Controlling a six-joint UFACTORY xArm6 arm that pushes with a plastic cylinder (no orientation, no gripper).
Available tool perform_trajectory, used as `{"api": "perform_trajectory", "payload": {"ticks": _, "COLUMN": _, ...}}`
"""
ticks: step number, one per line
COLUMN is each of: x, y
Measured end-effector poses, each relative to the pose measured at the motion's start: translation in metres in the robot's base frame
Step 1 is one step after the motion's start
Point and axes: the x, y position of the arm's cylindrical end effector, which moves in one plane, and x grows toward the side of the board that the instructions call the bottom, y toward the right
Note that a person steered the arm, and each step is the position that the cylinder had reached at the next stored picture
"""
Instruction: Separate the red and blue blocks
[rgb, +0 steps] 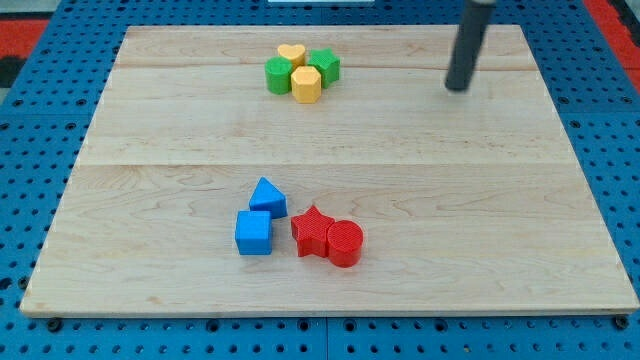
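A blue triangular block (268, 196) and a blue cube (253, 232) sit low on the wooden board, left of centre. A red star block (311, 231) touches a red cylinder (345, 243) just to the right of the blue cube. The star stands close beside both blue blocks, with a narrow gap. My tip (458, 87) is the lower end of the dark rod at the view's top right, far from the red and blue blocks.
A cluster near the view's top centre holds a yellow heart (291, 53), a green cylinder (278, 76), a yellow hexagonal block (306, 84) and a green block (324, 66). The wooden board (150, 150) lies on a blue pegboard surface (40, 110).
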Motion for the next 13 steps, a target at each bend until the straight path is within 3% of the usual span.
{"api": "perform_trajectory", "payload": {"ticks": 2, "x": 0.181, "y": -0.007}}
{"api": "perform_trajectory", "payload": {"ticks": 3, "x": 0.233, "y": -0.091}}
{"api": "perform_trajectory", "payload": {"ticks": 5, "x": 0.076, "y": -0.202}}
{"api": "perform_trajectory", "payload": {"ticks": 6, "x": 0.074, "y": -0.203}}
{"api": "perform_trajectory", "payload": {"ticks": 7, "x": 0.116, "y": -0.127}}
{"api": "perform_trajectory", "payload": {"ticks": 8, "x": 0.176, "y": -0.168}}
{"api": "perform_trajectory", "payload": {"ticks": 9, "x": 0.137, "y": -0.253}}
{"api": "perform_trajectory", "payload": {"ticks": 10, "x": 0.072, "y": -0.270}}
{"api": "perform_trajectory", "payload": {"ticks": 12, "x": 0.048, "y": -0.250}}
{"api": "perform_trajectory", "payload": {"ticks": 13, "x": 0.055, "y": -0.305}}
